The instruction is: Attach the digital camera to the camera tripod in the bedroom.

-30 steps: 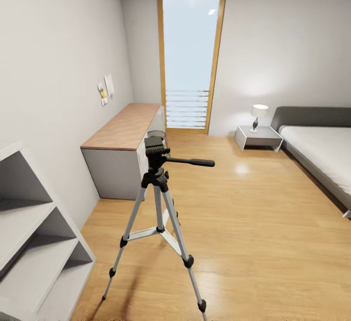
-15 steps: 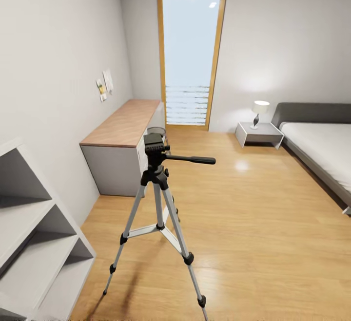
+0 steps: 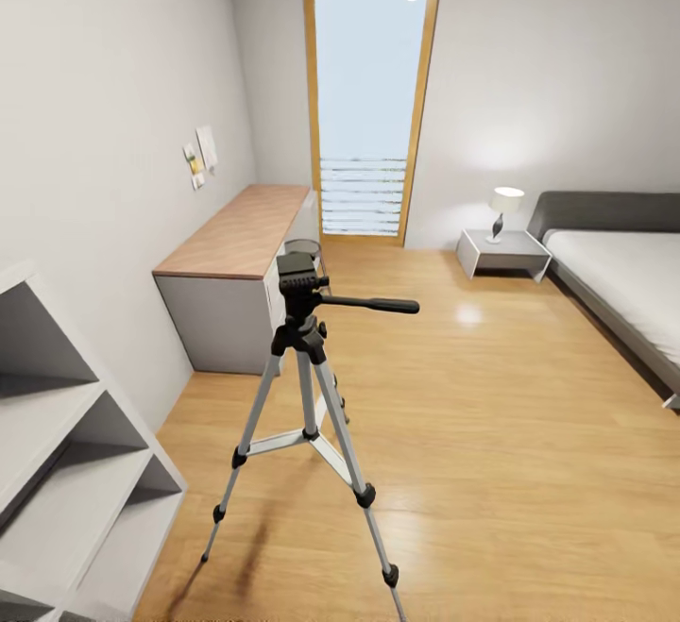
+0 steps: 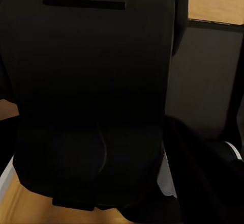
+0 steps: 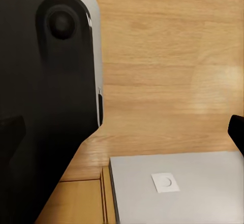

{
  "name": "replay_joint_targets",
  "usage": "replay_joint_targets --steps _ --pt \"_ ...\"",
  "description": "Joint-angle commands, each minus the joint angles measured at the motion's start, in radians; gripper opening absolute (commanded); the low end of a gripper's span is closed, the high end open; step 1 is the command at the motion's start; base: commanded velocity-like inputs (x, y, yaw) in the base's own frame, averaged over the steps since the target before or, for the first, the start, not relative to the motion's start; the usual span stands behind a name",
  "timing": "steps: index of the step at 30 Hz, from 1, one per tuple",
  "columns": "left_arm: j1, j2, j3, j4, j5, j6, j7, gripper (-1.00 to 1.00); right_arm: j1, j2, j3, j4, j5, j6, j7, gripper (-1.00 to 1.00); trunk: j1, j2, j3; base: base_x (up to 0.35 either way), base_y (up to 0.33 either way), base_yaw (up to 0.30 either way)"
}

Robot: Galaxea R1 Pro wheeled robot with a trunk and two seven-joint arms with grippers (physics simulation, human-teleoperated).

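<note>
The camera tripod (image 3: 304, 358) stands on the light wood floor of the bedroom, in the middle of the head view. It has three silver legs and a black head (image 3: 297, 276), and its pan handle (image 3: 368, 303) points right. Nothing sits on the tripod head. The digital camera is out of view. In the right wrist view, dark fingertips (image 5: 237, 130) of my right gripper (image 5: 122, 130) show at both side edges, wide apart, with nothing between them. The left wrist view is almost all dark robot body, with a dark finger-like shape (image 4: 203, 178).
A wood-topped desk (image 3: 236, 235) stands against the left wall behind the tripod. A grey cube shelf (image 3: 66, 452) is near left. A tall window (image 3: 370, 84) is at the far end, with a nightstand with a lamp (image 3: 502, 246) and a bed (image 3: 623, 282) on the right. Open floor lies right of the tripod.
The whole head view has shifted slightly, as the camera tilted a little down. The tripod and furniture stay where they were.
</note>
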Motion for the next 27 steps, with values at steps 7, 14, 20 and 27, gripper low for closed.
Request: replay_joint_targets --steps 7,14,20,27 --pt "-0.001 0.000 -0.008 0.000 0.009 0.004 -0.004 -1.00 -0.001 0.000 -0.001 0.003 0.001 -0.006 -0.002 1.00 0.000 -0.002 -0.013 0.000 0.000 0.000" --pt "-0.001 0.000 -0.008 0.000 0.008 0.004 -0.004 -1.00 -0.001 -0.001 -0.001 0.003 0.002 -0.006 -0.002 1.00 0.000 -0.002 -0.024 0.000 0.000 0.000" --pt "-0.001 0.000 -0.008 0.000 0.009 0.004 -0.004 -1.00 -0.001 0.000 -0.001 0.003 0.003 -0.007 -0.002 1.00 0.000 -0.002 -0.033 0.000 0.000 0.000" --pt "-0.001 0.000 -0.008 0.000 0.009 0.004 -0.004 -1.00 -0.001 -0.002 -0.001 0.003 0.005 -0.009 -0.001 1.00 0.000 -0.002 -0.035 0.000 0.000 0.000"
